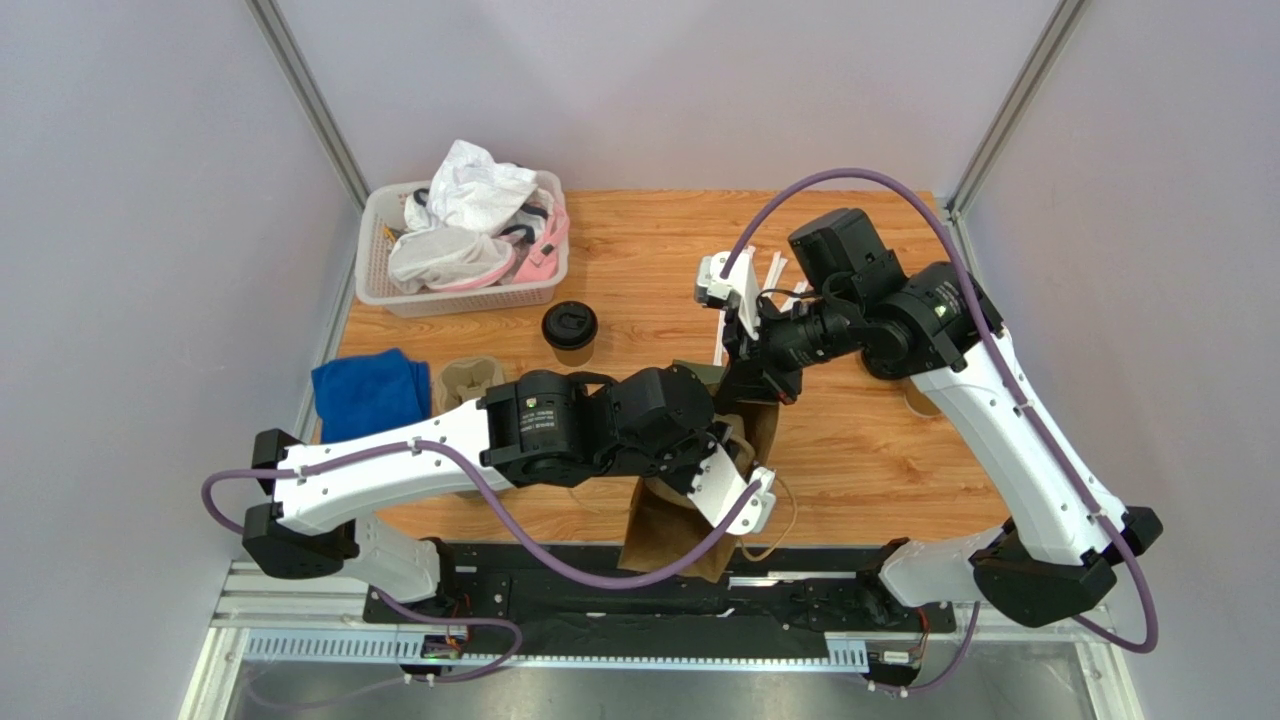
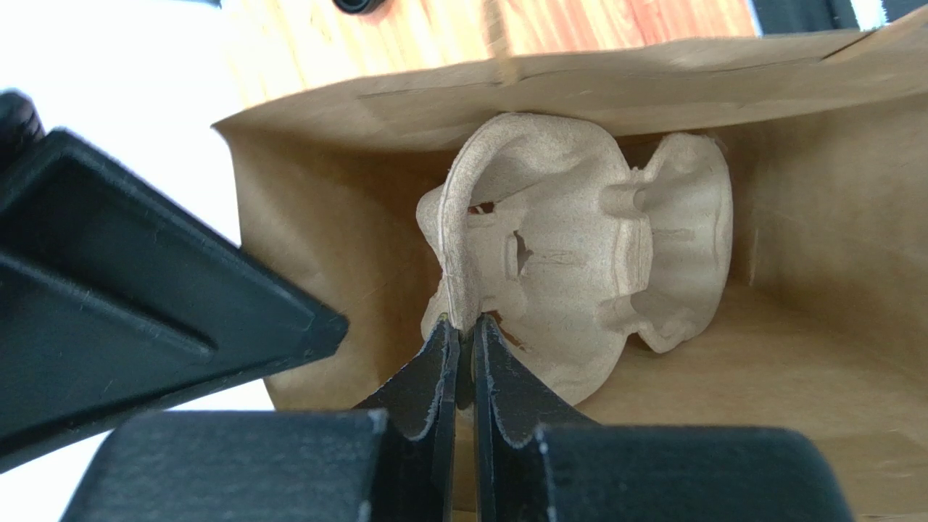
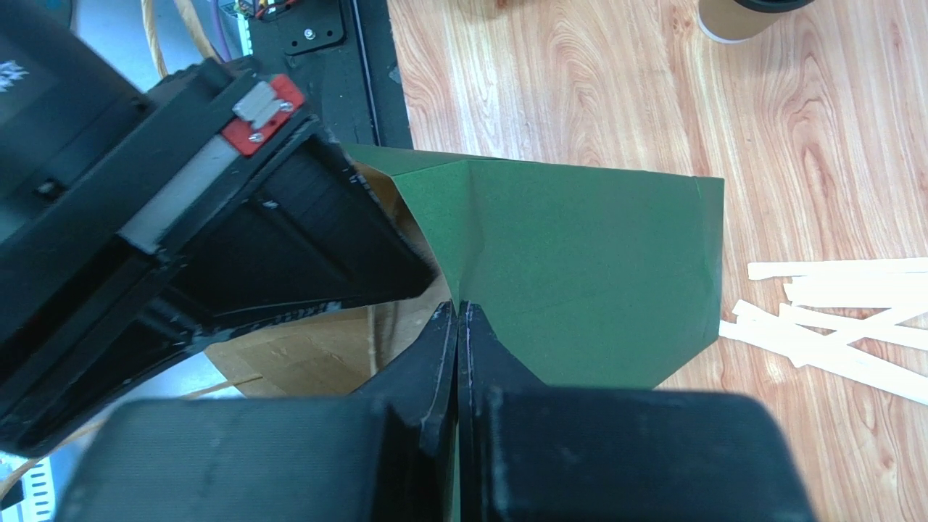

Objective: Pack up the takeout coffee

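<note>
The takeout coffee [image 1: 571, 326], a small brown cup with a black lid, stands on the table left of the bag. A paper bag [image 1: 672, 528], green outside [image 3: 588, 261] and brown inside [image 2: 806, 218], stands open at the table's front middle. My left gripper [image 2: 466, 322] reaches into the bag and is shut on the rim of a moulded-pulp cup carrier [image 2: 588, 261]. In the top view the left gripper [image 1: 718, 458] is mostly hidden by its wrist. My right gripper [image 3: 459, 308] is shut on the bag's upper edge; in the top view it [image 1: 747, 365] is at the bag's far side.
A second pulp carrier [image 1: 466, 383] and a blue cloth [image 1: 368, 393] lie at the left. A white basket [image 1: 376, 285] of rags is at the back left. Wooden stirrers [image 3: 839, 326] lie behind the bag. Another brown cup [image 3: 752, 16] stands under the right arm.
</note>
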Available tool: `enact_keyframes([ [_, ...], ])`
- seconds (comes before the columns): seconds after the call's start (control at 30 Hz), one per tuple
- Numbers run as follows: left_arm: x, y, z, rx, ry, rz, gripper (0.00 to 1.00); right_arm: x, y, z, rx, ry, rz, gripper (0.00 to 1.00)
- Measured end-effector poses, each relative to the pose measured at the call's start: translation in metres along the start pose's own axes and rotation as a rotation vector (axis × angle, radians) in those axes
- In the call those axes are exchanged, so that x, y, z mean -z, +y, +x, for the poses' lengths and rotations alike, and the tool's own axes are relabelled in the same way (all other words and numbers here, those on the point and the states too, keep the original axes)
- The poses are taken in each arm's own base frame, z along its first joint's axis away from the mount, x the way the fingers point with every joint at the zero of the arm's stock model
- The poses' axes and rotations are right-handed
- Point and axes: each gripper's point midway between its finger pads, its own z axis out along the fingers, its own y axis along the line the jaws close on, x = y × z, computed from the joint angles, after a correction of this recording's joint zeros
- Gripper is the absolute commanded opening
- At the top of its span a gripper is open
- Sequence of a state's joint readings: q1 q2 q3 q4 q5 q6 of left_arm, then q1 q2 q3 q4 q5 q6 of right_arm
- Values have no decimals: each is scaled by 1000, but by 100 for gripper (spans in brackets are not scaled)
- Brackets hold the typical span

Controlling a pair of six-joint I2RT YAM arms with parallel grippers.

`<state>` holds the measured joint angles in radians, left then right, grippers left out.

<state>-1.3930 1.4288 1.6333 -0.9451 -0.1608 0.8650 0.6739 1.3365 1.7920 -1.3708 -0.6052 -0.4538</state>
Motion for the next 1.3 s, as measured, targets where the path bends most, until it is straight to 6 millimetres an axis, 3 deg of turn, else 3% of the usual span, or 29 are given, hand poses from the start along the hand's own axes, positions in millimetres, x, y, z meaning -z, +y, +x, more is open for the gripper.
enact_keyframes([
  [0.87, -22, -18, 15, 105, 28, 62, 0, -5, 15, -16, 12, -51, -126, 0],
  [1.3, -13, -5, 10, 121, 25, 29, 0, -7, 29, -21, 58, -94, -228, 0],
])
